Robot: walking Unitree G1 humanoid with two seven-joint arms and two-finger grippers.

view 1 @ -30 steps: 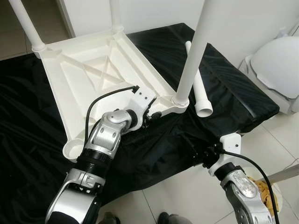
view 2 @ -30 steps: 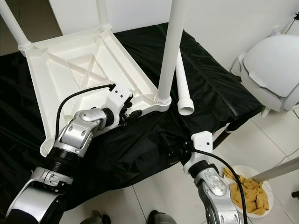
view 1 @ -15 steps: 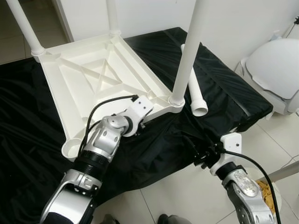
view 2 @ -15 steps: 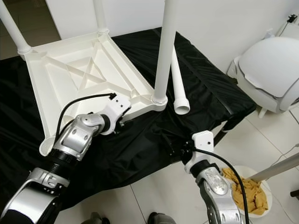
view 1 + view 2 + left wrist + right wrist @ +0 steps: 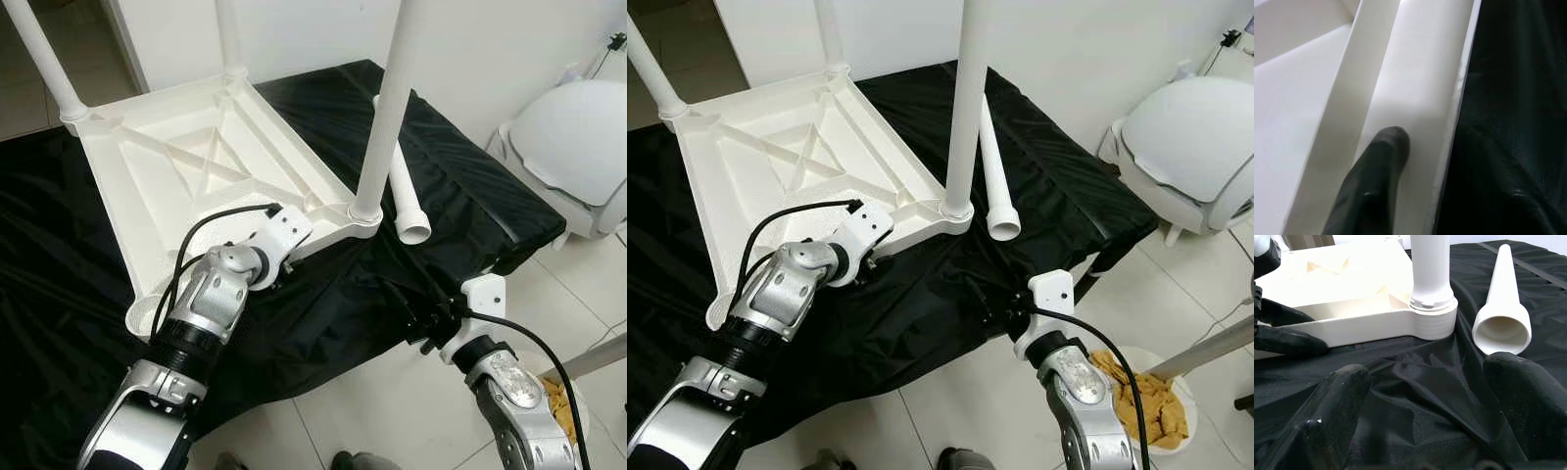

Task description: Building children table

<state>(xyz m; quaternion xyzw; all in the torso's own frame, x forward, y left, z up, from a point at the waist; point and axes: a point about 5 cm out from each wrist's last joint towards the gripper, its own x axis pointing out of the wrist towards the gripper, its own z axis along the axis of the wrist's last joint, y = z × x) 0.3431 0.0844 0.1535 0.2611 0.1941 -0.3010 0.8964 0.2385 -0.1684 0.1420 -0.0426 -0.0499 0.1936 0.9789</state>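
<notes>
A white children's table [image 5: 196, 166] lies upside down on a black cloth [image 5: 460, 186]. Three white legs stand in its corner sockets, the nearest one [image 5: 387, 108] at the near right corner. The near left socket [image 5: 147, 315] holds nothing. A loose white leg [image 5: 404, 201] lies on the cloth just right of the table, its wide mouth [image 5: 1501, 333] toward me. My left gripper [image 5: 277, 272] rests against the table's near rim [image 5: 1415, 88]. My right gripper [image 5: 1435, 396] hovers open at the cloth's near edge, empty, facing the corner leg and the loose leg.
A white rounded-lid object [image 5: 578, 147] stands on the tiled floor at the right. A round white tub with yellow cloth [image 5: 1146, 401] sits by my right arm. A white wall closes the far side. The cloth-covered surface ends just before my right gripper.
My left gripper has drawn back toward me along the near rim, away from the corner leg. The right gripper has barely moved. The view has shifted slightly.
</notes>
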